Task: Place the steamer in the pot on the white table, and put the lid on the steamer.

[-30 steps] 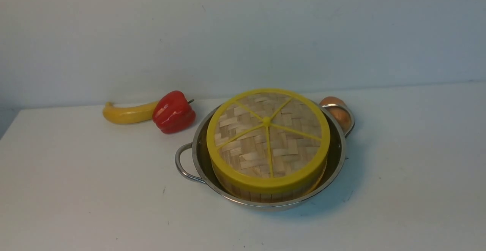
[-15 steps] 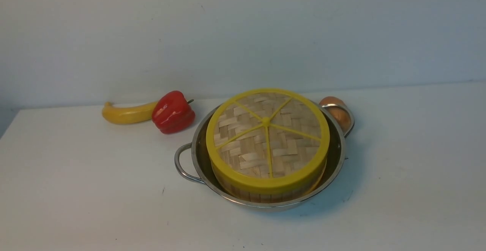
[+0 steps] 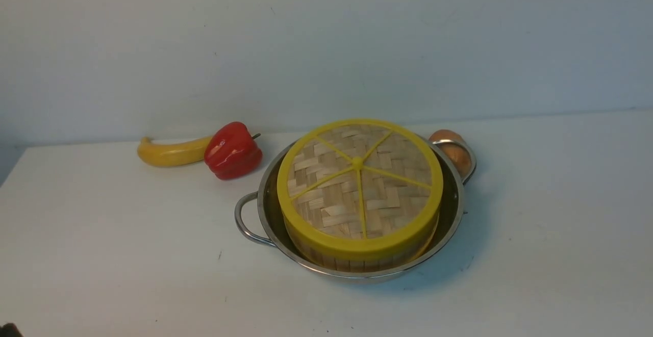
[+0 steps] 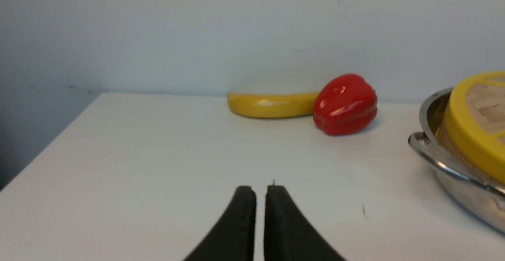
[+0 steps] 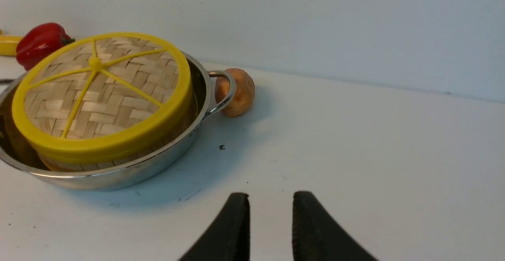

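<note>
The pot (image 3: 454, 214) rests on the white surface (image 3: 112, 255), slightly right of centre in the front view. The steamer (image 3: 357, 261) sits inside the pot, its slat wall visible below the lid. The lid (image 3: 359, 186) lies flat on top of the steamer, its yellow rim aligned with the basket.

A yellow banana (image 3: 171, 152) and a red bell pepper (image 3: 233, 150) lie touching one another at the far left of the pot, near the wall. A brown rounded item (image 3: 450, 149), possibly an onion or potato, lies just beside the pot's far right handle.

The left end effector (image 4: 260, 192) is above bare surface, well apart from the pot. Its jaws stand almost together with a thin slit between them and hold nothing.

The right end effector (image 5: 270, 199) is above bare surface, to the right of the pot. Its jaws stand parted with a clear gap and hold nothing.
</note>
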`<control>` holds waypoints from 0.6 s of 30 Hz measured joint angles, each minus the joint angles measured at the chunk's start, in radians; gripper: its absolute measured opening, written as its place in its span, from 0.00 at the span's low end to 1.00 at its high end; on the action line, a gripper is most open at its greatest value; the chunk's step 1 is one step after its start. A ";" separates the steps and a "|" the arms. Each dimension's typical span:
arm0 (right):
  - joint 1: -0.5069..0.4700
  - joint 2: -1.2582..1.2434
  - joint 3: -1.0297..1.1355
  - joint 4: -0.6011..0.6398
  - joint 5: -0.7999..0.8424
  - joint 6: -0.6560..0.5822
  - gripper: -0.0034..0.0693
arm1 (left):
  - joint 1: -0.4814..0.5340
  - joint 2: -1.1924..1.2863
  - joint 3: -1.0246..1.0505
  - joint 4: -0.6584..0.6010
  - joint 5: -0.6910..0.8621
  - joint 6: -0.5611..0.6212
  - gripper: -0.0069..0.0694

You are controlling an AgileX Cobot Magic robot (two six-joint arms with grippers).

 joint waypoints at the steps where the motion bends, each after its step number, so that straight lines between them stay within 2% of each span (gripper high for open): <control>1: 0.000 0.000 0.000 0.000 0.000 0.000 0.30 | 0.000 0.000 0.008 0.000 0.000 0.000 0.13; 18: 0.000 0.000 0.000 0.000 0.000 0.000 0.35 | 0.001 -0.001 0.014 0.000 0.002 0.001 0.13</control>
